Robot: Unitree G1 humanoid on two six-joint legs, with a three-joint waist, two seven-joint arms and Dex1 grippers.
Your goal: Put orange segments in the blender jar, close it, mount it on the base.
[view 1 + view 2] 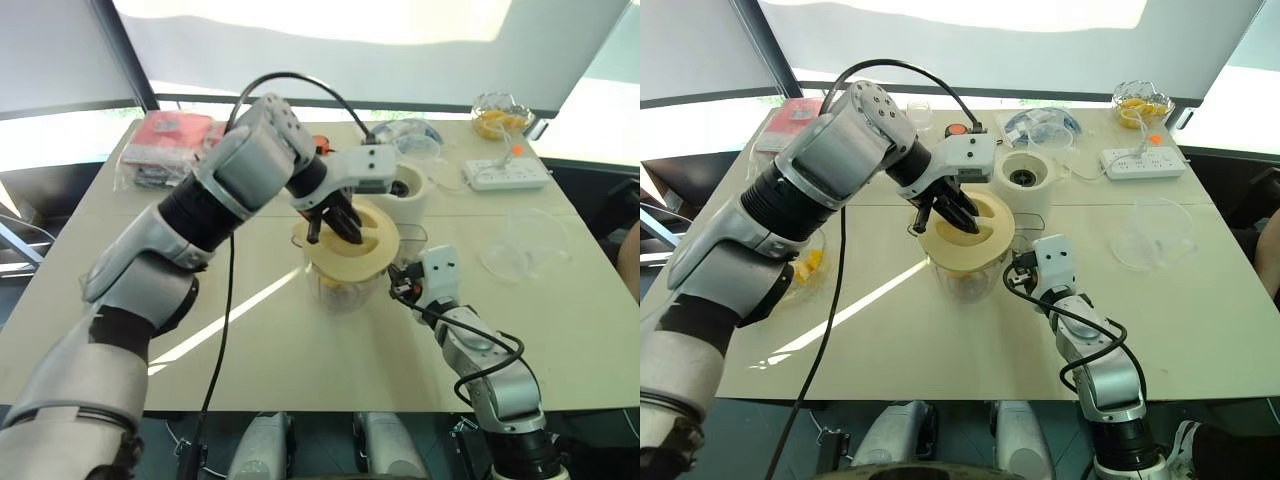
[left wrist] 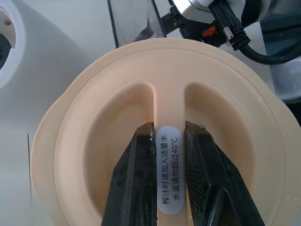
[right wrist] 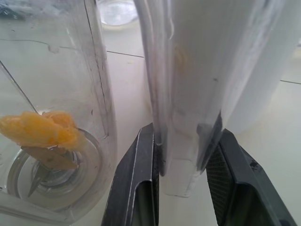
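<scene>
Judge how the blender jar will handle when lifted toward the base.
The blender jar looks rigid, with clear hard walls. Probably light: only a few orange segments inside. Held by its side handle alone, lid on, it may tilt.

I'm seeing a pale table (image 1: 560,320) carrying the blender jar (image 1: 340,290) near its middle, its cream lid (image 1: 378,245) sitting on top. The white base (image 1: 415,205) is standing just behind it. At the far right a power strip (image 1: 507,174) and a glass bowl of orange segments (image 1: 500,112) are sitting, and a clear bowl (image 1: 525,245) is resting nearer. A red packet (image 1: 165,135) is lying at the far left corner.
</scene>
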